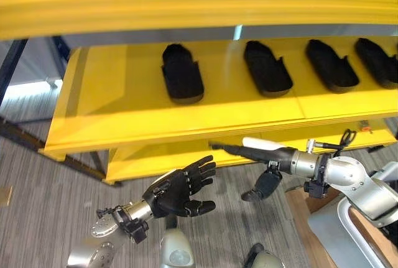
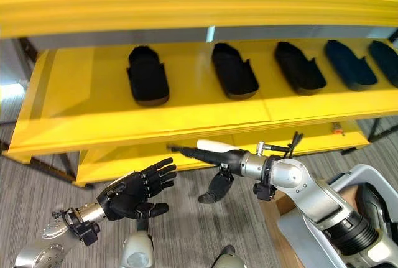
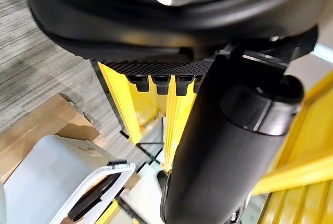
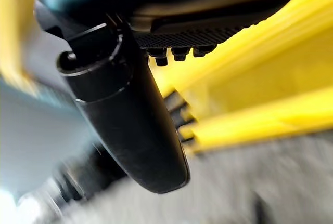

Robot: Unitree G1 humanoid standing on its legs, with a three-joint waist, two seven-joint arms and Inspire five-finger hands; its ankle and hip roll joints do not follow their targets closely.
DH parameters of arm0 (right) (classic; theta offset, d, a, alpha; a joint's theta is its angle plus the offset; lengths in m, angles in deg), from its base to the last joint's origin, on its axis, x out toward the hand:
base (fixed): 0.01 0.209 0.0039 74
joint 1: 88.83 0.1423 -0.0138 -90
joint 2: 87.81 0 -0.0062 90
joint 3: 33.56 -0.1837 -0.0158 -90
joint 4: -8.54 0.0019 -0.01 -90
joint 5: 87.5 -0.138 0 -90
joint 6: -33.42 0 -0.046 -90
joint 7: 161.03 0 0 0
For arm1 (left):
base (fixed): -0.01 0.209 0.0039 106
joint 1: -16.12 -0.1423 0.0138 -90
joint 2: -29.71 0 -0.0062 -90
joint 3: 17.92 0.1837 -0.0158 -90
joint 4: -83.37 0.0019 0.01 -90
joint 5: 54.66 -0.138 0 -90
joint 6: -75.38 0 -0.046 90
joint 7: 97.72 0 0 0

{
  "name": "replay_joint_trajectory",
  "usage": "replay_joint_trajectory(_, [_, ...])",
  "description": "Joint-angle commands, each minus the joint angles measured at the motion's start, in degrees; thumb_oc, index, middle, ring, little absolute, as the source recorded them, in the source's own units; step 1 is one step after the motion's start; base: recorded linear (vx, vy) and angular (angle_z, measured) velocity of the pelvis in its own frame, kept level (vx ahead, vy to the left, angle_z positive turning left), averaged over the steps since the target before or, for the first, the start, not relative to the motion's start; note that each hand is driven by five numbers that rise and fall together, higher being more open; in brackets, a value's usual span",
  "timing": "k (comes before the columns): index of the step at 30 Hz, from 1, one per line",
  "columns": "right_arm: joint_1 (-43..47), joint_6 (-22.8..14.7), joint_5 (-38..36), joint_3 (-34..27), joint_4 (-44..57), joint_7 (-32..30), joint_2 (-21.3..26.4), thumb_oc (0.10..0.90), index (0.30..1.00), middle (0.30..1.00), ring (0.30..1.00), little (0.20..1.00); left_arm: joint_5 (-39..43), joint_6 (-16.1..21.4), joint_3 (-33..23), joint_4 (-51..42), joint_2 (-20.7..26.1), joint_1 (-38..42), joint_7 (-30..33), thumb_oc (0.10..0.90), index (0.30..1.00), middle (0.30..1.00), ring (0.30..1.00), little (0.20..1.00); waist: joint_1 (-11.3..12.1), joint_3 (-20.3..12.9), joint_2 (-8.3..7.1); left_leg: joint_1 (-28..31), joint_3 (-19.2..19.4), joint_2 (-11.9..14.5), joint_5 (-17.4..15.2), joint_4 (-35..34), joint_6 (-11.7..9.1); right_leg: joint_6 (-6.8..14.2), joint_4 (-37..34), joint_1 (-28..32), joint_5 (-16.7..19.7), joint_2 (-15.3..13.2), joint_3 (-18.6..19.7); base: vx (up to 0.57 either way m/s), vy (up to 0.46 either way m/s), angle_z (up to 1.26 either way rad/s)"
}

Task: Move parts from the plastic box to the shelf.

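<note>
Black oblong moulded parts [image 1: 182,73] lying in a row, mid-frame, on yellow metal shelf [image 1: 118,103] | left hand [image 1: 177,190] lower centre, fingers spreading, holding nothing | right hand [image 1: 264,156] centre-right, fingers extending, empty

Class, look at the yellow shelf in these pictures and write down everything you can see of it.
The yellow shelf is a glossy rack, seemingly painted metal, with stacked flat levels. The middle level carries a row of black parts lying flat and spaced apart. A lower level shows beneath, and an upper level crosses the top. It stands on grey striped floor. The right hand is in front of the shelf; the left hand hovers open before it.
</note>
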Motion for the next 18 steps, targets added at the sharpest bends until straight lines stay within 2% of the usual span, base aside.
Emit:
replay_joint_trajectory(1, [-3.25, -8.22, -4.11, -9.97, 1.12, -5.48, -5.32, 0.900, 1.000, 1.000, 1.000, 1.000, 3.53, 3.32, -1.92, -5.23, -3.30, 1.12, -2.99, 0.900, 1.000, 1.000, 1.000, 1.000, -3.10, -4.80, 0.11, 6.31, 5.78, 4.70, 0.10, -2.78, -0.01, -0.44, -0.06, 1.57, 0.51, -2.32, 1.73, -0.01, 0.010, -0.34])
replay_joint_trajectory(2, [-5.33, -9.15, -1.46, -11.91, 0.67, -7.78, -6.66, 0.900, 1.000, 1.000, 1.000, 1.000, 3.09, 3.16, -2.40, -4.91, -3.90, 1.45, -2.90, 0.900, 1.000, 1.000, 1.000, 1.000, -4.16, -5.18, 0.21, 6.99, 6.61, 4.75, -0.27, -2.79, -0.01, -0.40, -0.48, 1.40, 0.91, -2.32, 2.22, -0.02, 0.003, -0.36])
replay_joint_trajectory(6, [-8.42, -10.33, -0.17, -15.47, -0.32, -12.24, -7.61, 0.900, 1.000, 1.000, 1.000, 1.000, 1.89, 1.89, -3.10, -5.25, -4.28, 1.54, -3.47, 0.900, 1.000, 1.000, 1.000, 1.000, -6.12, -5.77, 0.26, 8.22, 8.14, 5.00, -0.86, -2.64, -0.06, -0.27, -1.53, 1.36, 1.54, -2.08, 3.45, -0.01, -0.009, -0.35])
replay_joint_trajectory(7, [-10.16, -10.38, 1.16, -18.46, -1.55, -17.44, -7.95, 0.900, 1.000, 1.000, 1.000, 1.000, -0.01, 1.18, -2.79, -4.89, -4.02, 2.26, -4.34, 0.900, 1.000, 1.000, 1.000, 1.000, -7.51, -6.05, 0.24, 8.92, 9.27, 5.18, -1.24, -2.58, -0.13, -0.17, -2.21, 1.36, 2.13, -2.12, 4.08, -0.03, -0.022, -0.26])
replay_joint_trajectory(9, [-11.68, -10.29, 1.77, -20.53, -2.62, -20.33, -8.70, 0.900, 1.000, 1.000, 1.000, 1.000, -0.36, 1.45, -2.52, -5.38, -3.57, 2.70, -5.58, 0.900, 1.000, 1.000, 1.000, 1.000, -8.53, -6.07, 0.28, 9.59, 10.41, 5.30, -1.48, -2.76, -0.20, 0.07, -2.78, 1.35, 2.90, -2.46, 4.15, -0.05, -0.035, -0.29])
replay_joint_trajectory(12, [-12.44, -10.09, 1.58, -21.48, -3.58, -20.65, -9.11, 0.900, 1.000, 1.000, 1.000, 1.000, 1.63, 1.46, -2.05, -5.87, -3.55, 3.47, -3.52, 0.900, 1.000, 1.000, 1.000, 1.000, -9.50, -6.11, 0.20, 10.19, 11.59, 5.41, -1.56, -3.10, -0.30, 0.39, -3.28, 0.99, 3.75, -2.77, 4.77, -0.01, -0.043, -0.25])
replay_joint_trajectory(13, [-12.77, -9.69, 0.54, -21.63, -4.59, -19.43, -9.06, 0.900, 1.000, 1.000, 1.000, 1.000, 3.40, 1.87, -1.63, -5.63, -3.75, 4.44, -1.51, 0.900, 1.000, 1.000, 1.000, 1.000, -10.47, -6.18, 0.10, 10.96, 11.51, 5.39, -2.41, -2.93, -0.80, 0.97, -2.80, 1.09, 2.85, -2.84, 6.05, 0.09, -0.062, -0.28])
replay_joint_trajectory(15, [-14.30, -9.57, -0.67, -22.38, -4.79, -19.02, -9.28, 0.900, 1.000, 1.000, 1.000, 1.000, 5.68, 3.96, -1.55, -4.84, -4.62, 4.78, 1.18, 0.900, 1.000, 1.000, 1.000, 1.000, -11.34, -6.07, -0.22, 11.51, 12.80, 5.78, -2.67, -2.22, -1.00, 0.95, -2.51, 1.06, 2.90, -2.96, 6.17, 0.08, -0.087, -0.23])
replay_joint_trajectory(16, [-15.11, -8.24, -1.11, -22.67, -4.91, -21.87, -9.34, 0.900, 1.000, 1.000, 1.000, 1.000, 7.59, 4.86, -1.64, -4.79, -5.42, 4.49, 3.30, 0.900, 1.000, 1.000, 1.000, 1.000, -11.32, -6.02, -0.46, 11.89, 13.70, 6.08, -2.64, -2.25, -1.21, 0.97, -2.60, 0.91, 3.28, -3.17, 5.58, 0.03, -0.081, -0.17])
replay_joint_trajectory(18, [-15.40, -8.04, -0.97, -22.96, -5.30, -23.07, -9.60, 0.900, 1.000, 1.000, 1.000, 1.000, 7.95, 5.21, -1.83, -4.88, -5.91, 4.20, 4.01, 0.900, 1.000, 1.000, 1.000, 1.000, -11.27, -6.02, -0.55, 12.06, 14.07, 6.27, -2.50, -2.49, -1.37, 1.01, -2.78, 0.87, 3.46, -3.18, 5.21, 0.01, -0.066, -0.27])
